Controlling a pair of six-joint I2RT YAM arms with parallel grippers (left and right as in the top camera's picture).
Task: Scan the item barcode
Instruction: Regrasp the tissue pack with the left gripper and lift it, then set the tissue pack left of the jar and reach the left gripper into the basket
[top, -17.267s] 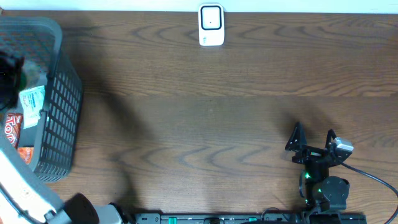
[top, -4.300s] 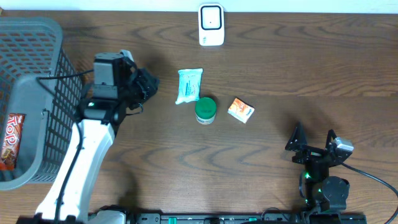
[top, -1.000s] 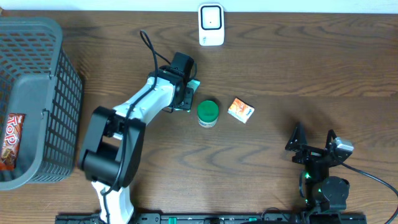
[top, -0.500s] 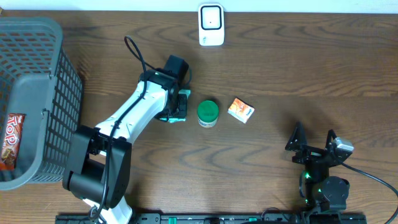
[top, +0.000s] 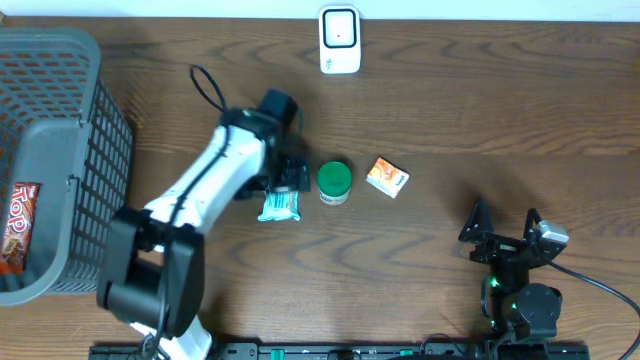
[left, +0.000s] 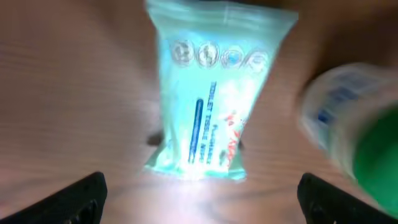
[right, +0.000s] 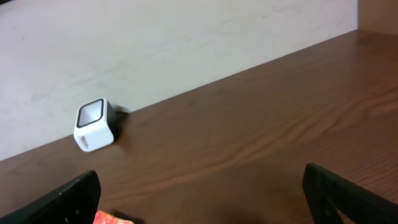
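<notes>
1. Tissue packet (top: 280, 205), pale green and sealed, lies flat on the bench (top: 450, 110), a little toward 9 o'clock from the middle. The left wrist camera shows the Tissue packet (left: 214, 93) with its printed face up, too blurred for you to pick out a barcode.
2. Left claw (top: 291, 180) hangs over the packet's 12 o'clock end with its fingers spread wide. In its own camera the Left claw (left: 202, 198) grips nothing: the fingertips (left: 78, 198) stand clear of the packet, one off each side of its near end.
3. Green-lidded jar (top: 334, 182) stands upright just at 3 o'clock of the left claw and near the packet; jar and packet do not touch.
4. Small orange box (top: 387, 177) lies at 3 o'clock of the jar, close by but apart from it.
5. Barcode scanner (top: 340, 40), white, stands at the bench's 12 o'clock edge, well apart from the packet; the right wrist camera shows it against the wall (right: 186, 56).
6. Grey mesh basket (top: 100, 160) fills the 9 o'clock end of the bench, with a red snack packet (top: 18, 225) lying inside.
7. Right claw (top: 504, 212) sits at about 4 o'clock, fingers wide apart and holding nothing, well away from every item.
</notes>
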